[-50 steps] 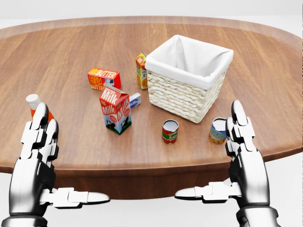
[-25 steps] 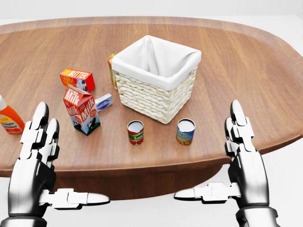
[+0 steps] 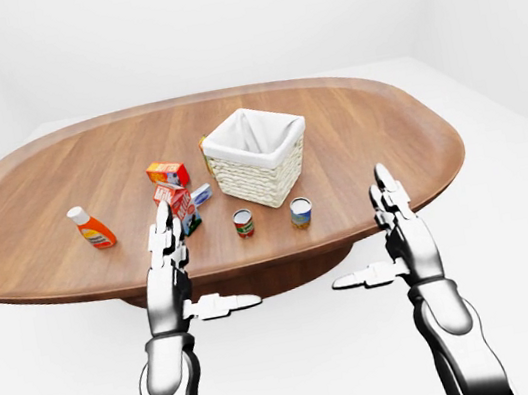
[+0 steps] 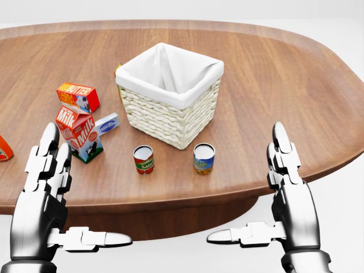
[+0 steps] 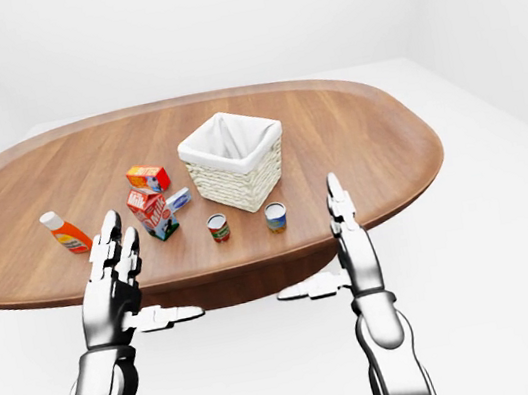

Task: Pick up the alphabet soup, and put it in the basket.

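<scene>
The alphabet soup [image 4: 203, 158] is a small can with a blue and yellow label, upright on the wooden table [image 4: 296, 85], just below the basket in the head view. The wicker basket [image 4: 170, 108] with a white cloth liner stands at the table's middle. My left hand [image 4: 79, 193] is open and empty at the lower left, over the table's near edge. My right hand [image 4: 253, 190] is open and empty at the lower right, to the right of and below the soup can. Neither hand touches anything.
A red tomato can [image 4: 143, 159] stands just left of the soup. A milk carton [image 4: 78, 133], a butter box [image 4: 78, 96], a small white box [image 4: 107, 123] and an orange carton behind the basket lie left. A ketchup bottle [image 3: 92, 227] stands far left.
The whole picture has shifted left, so the camera has moved right along the table. The soup can now sits nearer the view's middle. Both hands keep their open pose.
</scene>
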You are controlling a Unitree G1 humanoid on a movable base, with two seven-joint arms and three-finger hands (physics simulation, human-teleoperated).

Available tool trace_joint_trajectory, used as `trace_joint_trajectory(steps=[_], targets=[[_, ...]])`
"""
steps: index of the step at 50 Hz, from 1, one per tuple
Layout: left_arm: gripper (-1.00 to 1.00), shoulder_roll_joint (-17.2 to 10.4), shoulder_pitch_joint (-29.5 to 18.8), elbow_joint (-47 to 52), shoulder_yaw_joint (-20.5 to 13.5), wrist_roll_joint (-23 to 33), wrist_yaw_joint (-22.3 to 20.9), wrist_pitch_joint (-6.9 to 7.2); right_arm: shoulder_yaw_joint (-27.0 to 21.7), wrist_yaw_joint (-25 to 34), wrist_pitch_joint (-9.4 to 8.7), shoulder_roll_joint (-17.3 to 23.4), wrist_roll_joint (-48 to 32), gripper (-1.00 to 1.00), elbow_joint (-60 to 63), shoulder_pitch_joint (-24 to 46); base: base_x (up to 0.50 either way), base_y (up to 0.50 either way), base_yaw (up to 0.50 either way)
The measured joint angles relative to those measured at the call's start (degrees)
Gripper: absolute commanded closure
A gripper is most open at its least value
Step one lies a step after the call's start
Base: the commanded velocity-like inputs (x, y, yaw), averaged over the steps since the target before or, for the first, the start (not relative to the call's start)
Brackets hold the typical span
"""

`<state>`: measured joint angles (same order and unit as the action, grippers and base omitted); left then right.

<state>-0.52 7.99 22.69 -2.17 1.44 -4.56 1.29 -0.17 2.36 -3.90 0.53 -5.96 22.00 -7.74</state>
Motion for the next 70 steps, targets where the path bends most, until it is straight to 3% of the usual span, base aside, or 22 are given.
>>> trace_joint_trajectory(steps=[16, 70], targets=[[-1.0, 0.0, 0.1, 0.6, -0.1, -0.1, -0.1, 0.41, 0.6, 0.0, -0.11, 0.0, -1.2, -1.0, -0.2, -0.1, 0.01, 0.0, 0.0], [-1.0, 0.0, 0.4, 0.7, 0.0, 0.4, -0.1, 0.27, 0.8, 0.0, 0.46, 0.0, -1.7, -1.0, -1.1, -0.2, 0.21, 0.0, 0.0]])
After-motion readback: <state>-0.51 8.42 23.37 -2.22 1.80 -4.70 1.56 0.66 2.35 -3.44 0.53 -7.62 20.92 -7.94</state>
